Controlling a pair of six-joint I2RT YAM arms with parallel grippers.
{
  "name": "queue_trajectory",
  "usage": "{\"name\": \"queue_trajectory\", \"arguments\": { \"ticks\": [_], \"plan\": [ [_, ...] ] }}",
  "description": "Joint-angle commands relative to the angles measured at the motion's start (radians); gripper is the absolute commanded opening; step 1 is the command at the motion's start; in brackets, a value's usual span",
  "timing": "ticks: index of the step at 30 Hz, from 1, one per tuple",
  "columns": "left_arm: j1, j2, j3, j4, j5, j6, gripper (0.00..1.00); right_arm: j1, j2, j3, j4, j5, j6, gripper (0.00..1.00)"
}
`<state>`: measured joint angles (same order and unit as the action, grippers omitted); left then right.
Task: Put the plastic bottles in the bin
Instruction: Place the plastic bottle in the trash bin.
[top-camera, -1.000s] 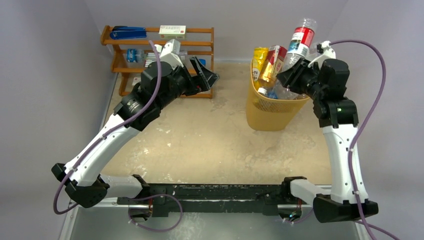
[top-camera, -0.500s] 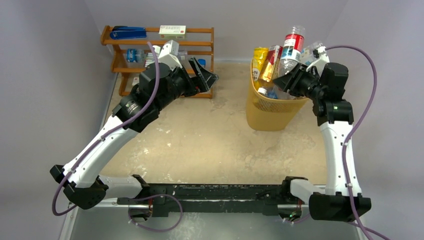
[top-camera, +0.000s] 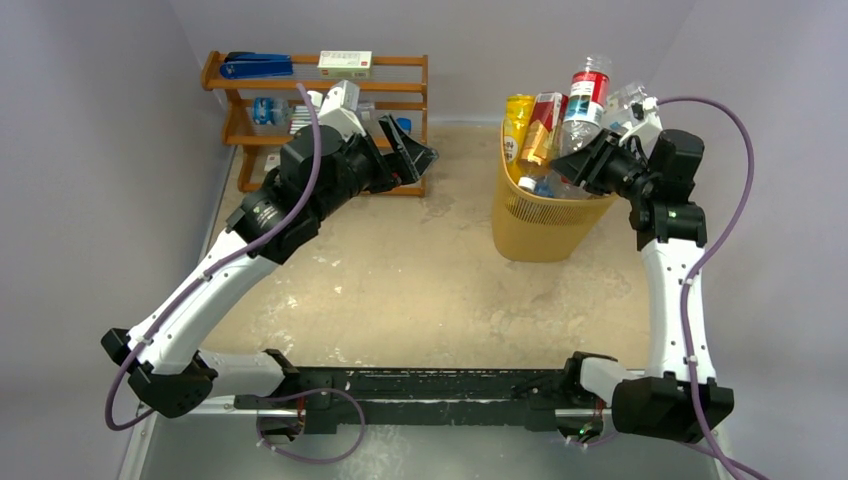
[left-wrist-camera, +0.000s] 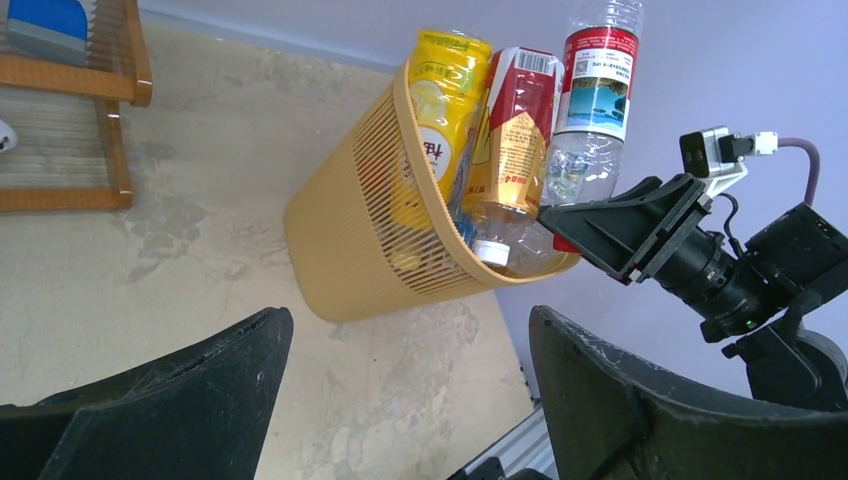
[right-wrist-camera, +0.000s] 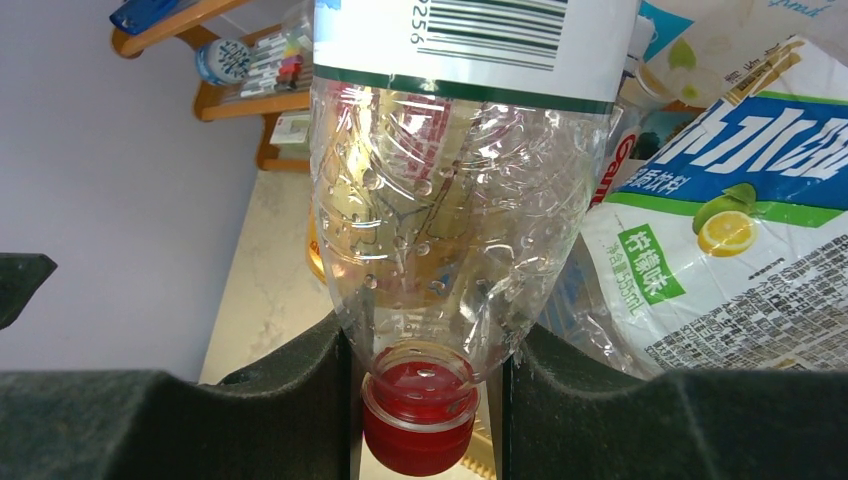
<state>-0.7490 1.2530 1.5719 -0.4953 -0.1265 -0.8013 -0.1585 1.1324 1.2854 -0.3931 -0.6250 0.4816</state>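
Since several bottles (left-wrist-camera: 455, 110) already crowd the bin (left-wrist-camera: 350, 240), you're nearly done: right gripper (right-wrist-camera: 425, 400) clamps a red-capped bottle (right-wrist-camera: 450, 200) above it, unreleased; left gripper (left-wrist-camera: 410, 330) gapes empty by the rack (top-camera: 305, 63).

pale lilac walls (top-camera: 100, 150); stained beige tabletop (top-camera: 420, 270); wooden shelf rack (top-camera: 395, 62) far-left corner

Tabletop (top-camera: 400, 290): beige, mottled, worn surface.
Far left corner: brown wooden shelf rack (top-camera: 233, 122), standing.
Toward the far right corner: translucent yellow-orange plastic wastebasket with slotted walls (top-camera: 540, 225), well apart from the rack.
Near edge: black metal mounting rail (top-camera: 440, 385).
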Motion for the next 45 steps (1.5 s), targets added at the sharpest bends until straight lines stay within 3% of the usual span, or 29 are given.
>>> {"name": "queue_trajectory", "arguments": {
  "ticks": [1,16,25,37,45],
  "plan": [
    [-0.002,0.003,-0.002,0.041,0.011,-0.009,0.88,-0.003,-0.014,-0.007,0.051,-0.088,0.007,0.26],
    [-0.002,0.008,0.003,0.039,0.013,-0.012,0.89,-0.017,-0.043,-0.034,0.066,-0.173,0.040,0.60],
    [-0.003,0.005,0.020,0.023,0.010,-0.009,0.89,-0.096,-0.042,0.005,0.022,-0.244,0.014,0.67],
    [-0.002,0.008,0.022,0.021,0.010,-0.010,0.90,-0.099,-0.088,0.005,-0.013,-0.251,0.015,0.76],
    [-0.003,0.008,0.018,0.024,0.010,-0.012,0.90,-0.099,-0.148,-0.086,-0.005,-0.245,0.020,0.95]
  ]
}}
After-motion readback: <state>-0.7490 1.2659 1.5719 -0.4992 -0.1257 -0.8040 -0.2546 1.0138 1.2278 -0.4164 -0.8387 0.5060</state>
